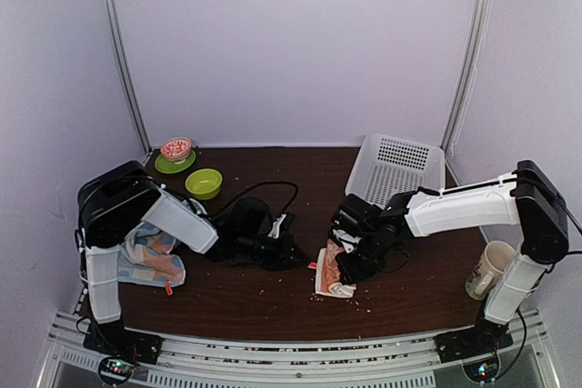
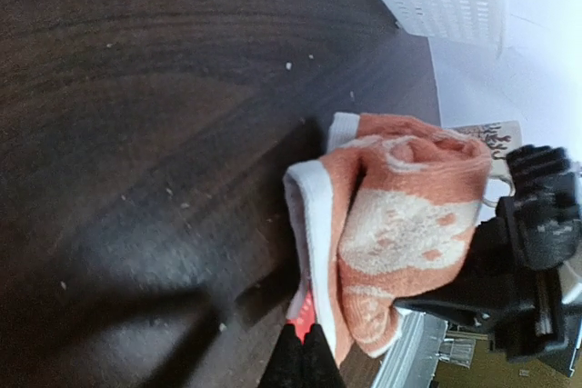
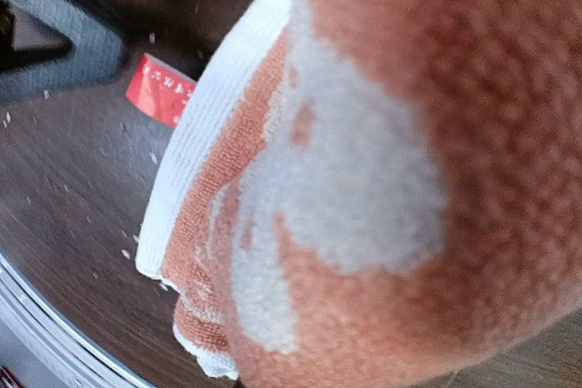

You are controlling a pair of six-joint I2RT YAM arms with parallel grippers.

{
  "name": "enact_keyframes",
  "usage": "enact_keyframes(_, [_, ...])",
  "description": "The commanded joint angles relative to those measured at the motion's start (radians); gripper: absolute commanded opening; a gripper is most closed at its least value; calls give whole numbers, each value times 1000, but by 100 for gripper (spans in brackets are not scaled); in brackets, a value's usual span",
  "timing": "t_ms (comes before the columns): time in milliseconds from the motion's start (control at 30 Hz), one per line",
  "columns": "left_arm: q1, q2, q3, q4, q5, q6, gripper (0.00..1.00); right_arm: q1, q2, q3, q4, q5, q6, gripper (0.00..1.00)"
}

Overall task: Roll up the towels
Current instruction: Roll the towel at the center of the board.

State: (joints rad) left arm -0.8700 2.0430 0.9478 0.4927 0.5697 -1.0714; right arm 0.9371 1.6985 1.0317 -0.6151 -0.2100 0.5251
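Near the counter's (image 1: 255,302) front edge, your left fingers (image 2: 293,365) are pressed together at the red tag (image 2: 305,308) of the half-rolled orange towel (image 1: 331,276). Your right fingers (image 1: 356,263) sit against that roll, and you cannot tell whether they clamp it. Further left, the light-blue towel (image 1: 150,261) lies crumpled under your left arm.

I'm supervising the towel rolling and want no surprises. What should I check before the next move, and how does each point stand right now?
1. Roll started: ok, the orange towel is partly rolled.
2. Roll even: not ok, a white-edged layer sticks out loose on one side.
3. The right gripper is at the roll: ok. Whether it grips firmly: cannot tell.
4. The left gripper is shut, with its tips by the red tag. Whether it pins the towel: cannot tell.
5. Second towel rolled: not ok, the blue towel lies crumpled beneath the left arm.
6. Nearby things apart from the roll: ok for the basket and the cup.
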Motion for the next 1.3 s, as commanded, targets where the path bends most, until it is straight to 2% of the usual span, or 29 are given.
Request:
enact_keyframes(0, [-8, -111, -44, 50, -3, 27, 0, 39, -18, 2, -221, 5, -154, 0])
enact_keyframes(100, [-26, -124, -26, 69, 33, 31, 0, 86, 15, 15, -224, -53, -203, 0])
enact_keyframes(200, [-48, -134, 19, 16, 55, 77, 0, 123, 49, 39, -230, -76, -240, 0])
enact_keyframes(367, [-57, -100, 81, -35, 107, 126, 0, 110, 86, 57, -221, -42, -247, 0])
enact_keyframes(700, [-64, 28, 115, 145, 291, 28, 0, 97, 80, 41, -152, -17, -203, 0])
enact_keyframes(800, [-64, 79, 112, 234, 340, -57, 0, 94, 63, 32, -127, 10, -175, 0])
enact_keyframes(867, [-58, 86, 78, 306, 322, -104, 0, 94, 60, 30, -115, 28, -157, 0])
enact_keyframes(1000, [10, -4, -104, 388, 208, -130, 0, 91, 62, 29, -105, 55, -130, 0])
enact_keyframes(1133, [64, -125, -228, 347, 128, -104, 0, 87, 66, 29, -94, 55, -119, 0])
enact_keyframes(1267, [62, -245, -304, 253, 65, -43, 0, 76, 65, 27, -90, 46, -122, 0])
